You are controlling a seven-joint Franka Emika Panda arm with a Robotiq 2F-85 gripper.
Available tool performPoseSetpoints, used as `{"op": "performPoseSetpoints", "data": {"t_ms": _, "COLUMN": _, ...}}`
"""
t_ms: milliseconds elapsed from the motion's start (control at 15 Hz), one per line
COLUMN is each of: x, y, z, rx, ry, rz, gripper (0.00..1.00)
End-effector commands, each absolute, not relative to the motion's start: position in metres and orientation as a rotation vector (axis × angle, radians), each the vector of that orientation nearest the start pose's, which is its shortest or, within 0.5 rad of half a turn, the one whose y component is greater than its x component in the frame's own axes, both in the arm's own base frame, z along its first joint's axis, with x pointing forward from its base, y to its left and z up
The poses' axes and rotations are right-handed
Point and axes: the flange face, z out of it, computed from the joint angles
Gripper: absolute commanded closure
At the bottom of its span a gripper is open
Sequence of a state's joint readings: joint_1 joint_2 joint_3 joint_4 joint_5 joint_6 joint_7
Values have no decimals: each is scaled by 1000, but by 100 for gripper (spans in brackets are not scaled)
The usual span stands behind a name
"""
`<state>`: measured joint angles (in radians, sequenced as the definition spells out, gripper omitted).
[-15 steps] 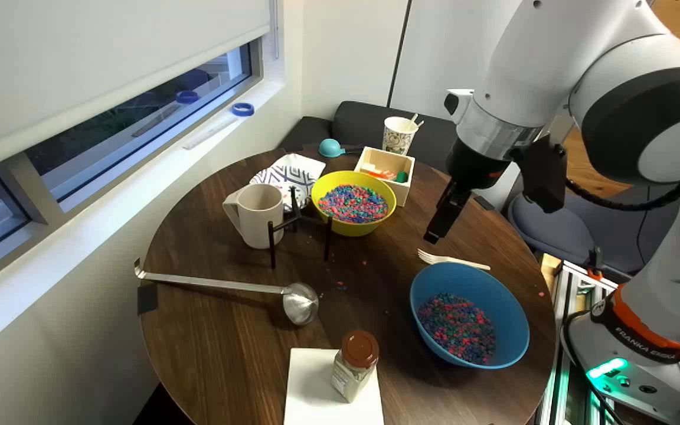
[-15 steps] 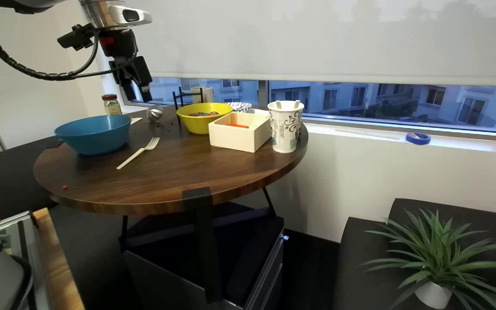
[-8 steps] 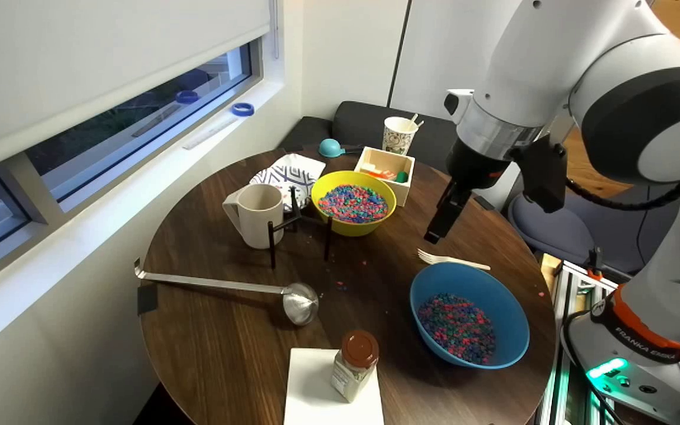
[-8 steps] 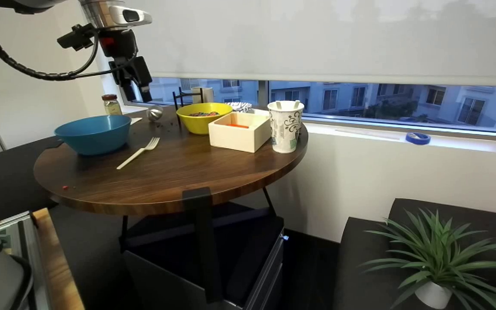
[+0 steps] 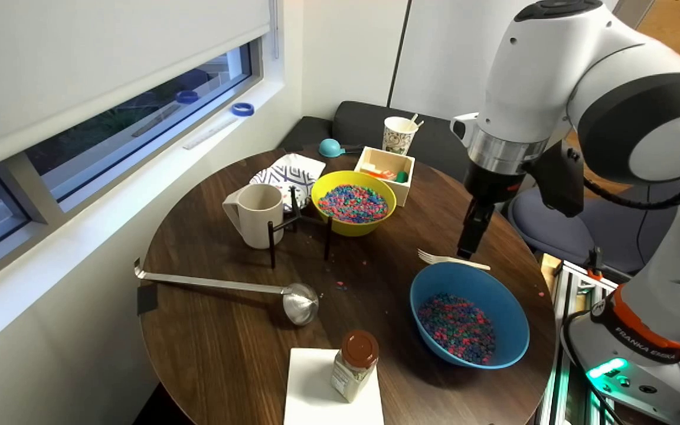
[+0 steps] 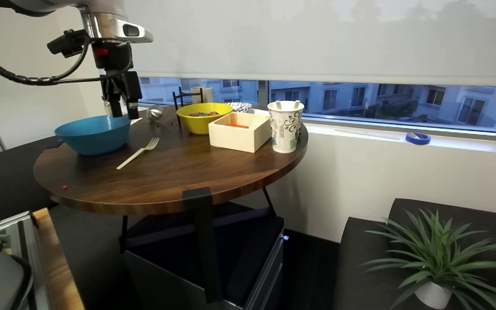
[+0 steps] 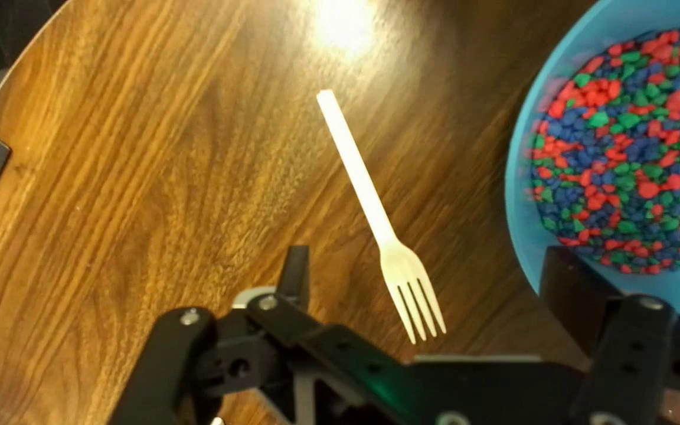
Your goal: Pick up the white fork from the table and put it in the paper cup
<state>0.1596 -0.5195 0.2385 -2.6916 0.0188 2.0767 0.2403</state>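
The white fork (image 7: 369,198) lies flat on the surface (image 7: 157,248), just beside the blue bowl (image 7: 520,177). The end effector (image 7: 427,262) hangs above it with its fingers wide apart; how high exactly, I cannot judge well from these views. The paper cup (image 6: 285,131) stands upright on the same surface, just beside the wooden box (image 6: 232,138).
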Motion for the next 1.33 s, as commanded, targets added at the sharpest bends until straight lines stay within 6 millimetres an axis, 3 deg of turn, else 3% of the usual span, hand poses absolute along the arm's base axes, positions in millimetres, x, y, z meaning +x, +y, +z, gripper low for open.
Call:
{"op": "performPoseSetpoints", "data": {"t_ms": 0, "x": 319, "y": 111, "z": 375, "rx": -3260, "ry": -141, "rz": 117, "gripper": 0}}
{"op": "performPoseSetpoints", "data": {"t_ms": 200, "x": 317, "y": 98, "z": 370, "rx": -3250, "ry": -124, "rz": 140, "gripper": 0}}
{"op": "performPoseSetpoints", "data": {"t_ms": 667, "x": 336, "y": 82, "z": 357, "rx": -3178, "ry": -360, "rz": 198, "gripper": 0}}
{"op": "performPoseSetpoints", "data": {"t_ms": 1267, "x": 340, "y": 85, "z": 320, "rx": -3162, "ry": -459, "rz": 333, "gripper": 0}}
